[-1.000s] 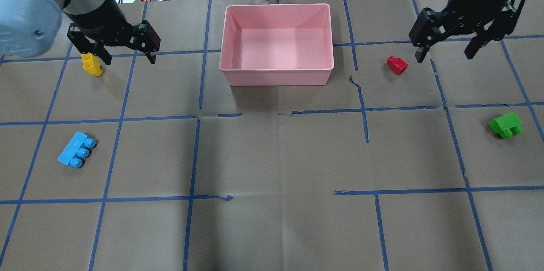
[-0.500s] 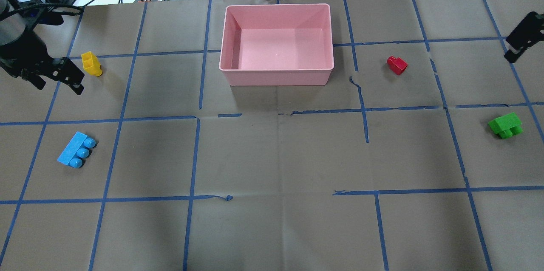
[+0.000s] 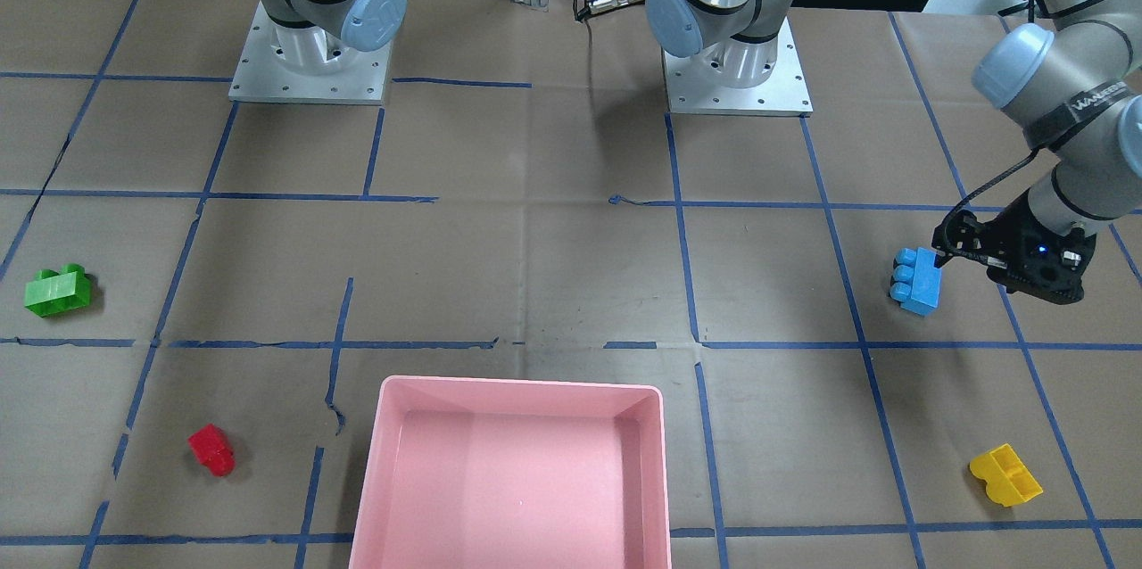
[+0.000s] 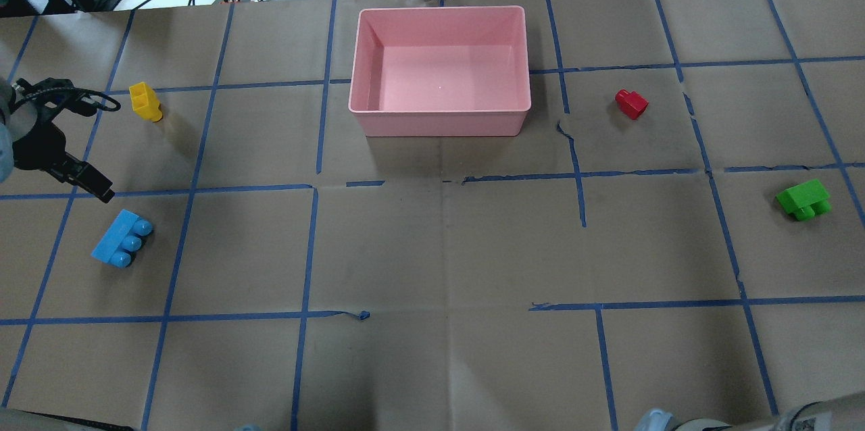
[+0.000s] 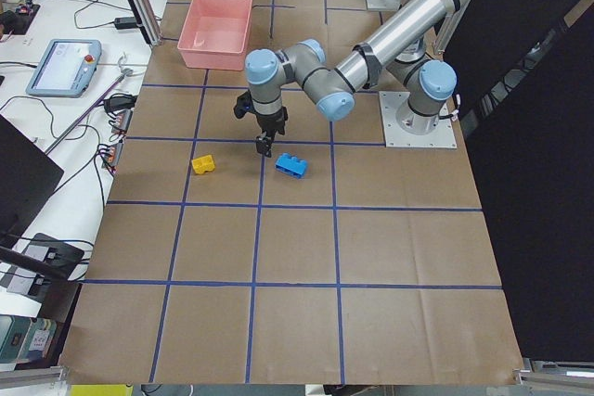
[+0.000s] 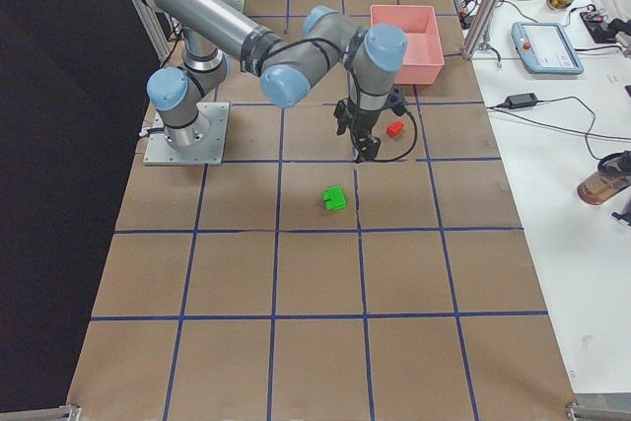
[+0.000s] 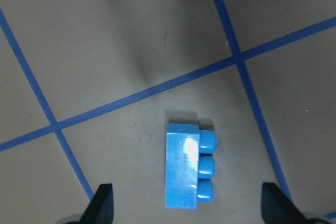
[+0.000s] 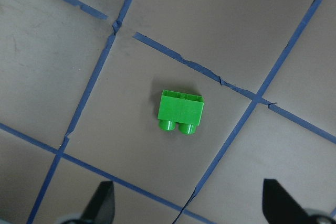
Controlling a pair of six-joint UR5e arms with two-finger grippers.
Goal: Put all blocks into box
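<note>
Left claw [image 7: 189, 203] spread wide, hanging well above the light blue block [image 7: 182, 166]. Right claw [image 8: 190, 205] spread too, over the green block [image 8: 180, 107]. All 4 blocks lie on the table [image 4: 432, 248], the yellow block [image 4: 145, 101] and red block [image 4: 631, 104] either side of the pink box [image 4: 439, 123].

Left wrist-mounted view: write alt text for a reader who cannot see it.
A light blue plastic toy brick with three studs lies on its side on brown paper crossed by blue tape lines. Fingertips of the open left gripper show at both bottom corners, not touching it.
</note>
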